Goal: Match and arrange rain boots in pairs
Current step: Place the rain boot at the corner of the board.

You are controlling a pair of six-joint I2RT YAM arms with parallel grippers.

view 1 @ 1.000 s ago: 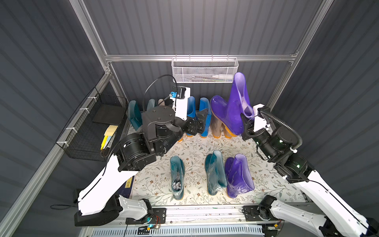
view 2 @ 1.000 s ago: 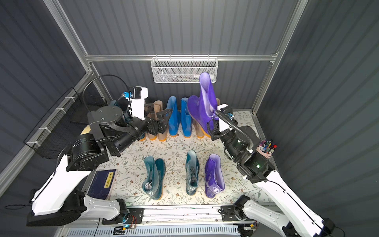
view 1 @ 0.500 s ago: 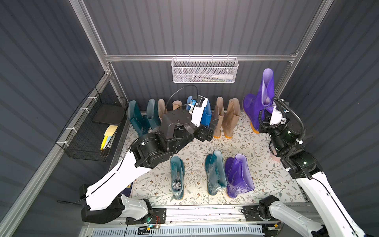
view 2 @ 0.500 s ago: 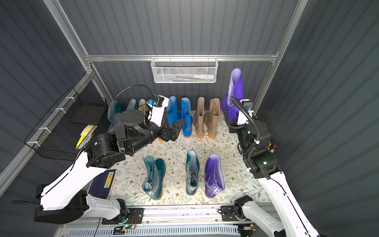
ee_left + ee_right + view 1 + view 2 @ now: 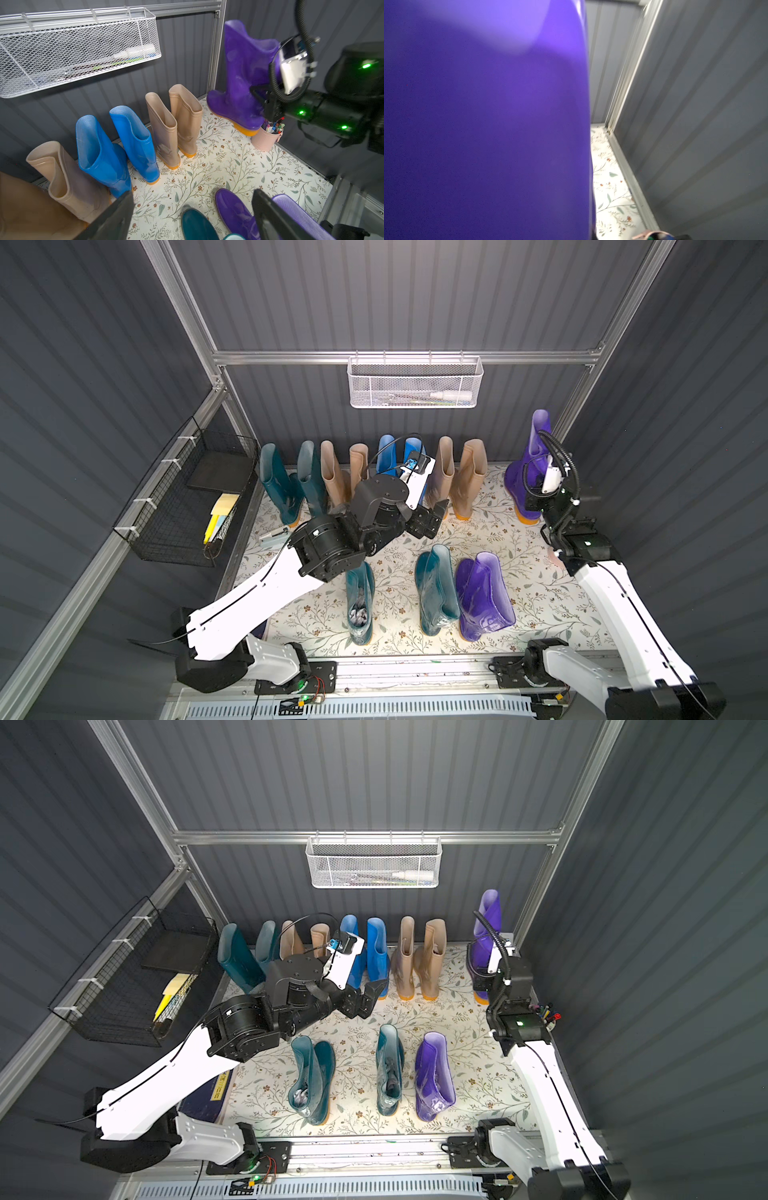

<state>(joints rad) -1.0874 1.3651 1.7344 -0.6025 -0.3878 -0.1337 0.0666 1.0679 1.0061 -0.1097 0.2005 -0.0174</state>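
Paired upright in back row: glossy rubber boots, teal (image 5: 278,485), beige (image 5: 332,477), blue (image 5: 376,952), beige (image 5: 467,477); purple boot (image 5: 540,435) tilted alongside; two teal (image 5: 311,1077), one purple (image 5: 482,593) in front.

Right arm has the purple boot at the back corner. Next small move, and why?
Probably lower it until it stands flat. The right gripper has its jaws shut on the purple boot, which hangs tilted over the mat beside the beige pair, close to the pink pen cup.

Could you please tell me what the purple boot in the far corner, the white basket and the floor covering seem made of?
The purple boot: likely rubber or PVC, glossy, with soft highlights. The white basket: painted metal mesh, by its diamond lattice. The floor covering: matte printed sheet, perhaps vinyl or paper; flat floral pattern.
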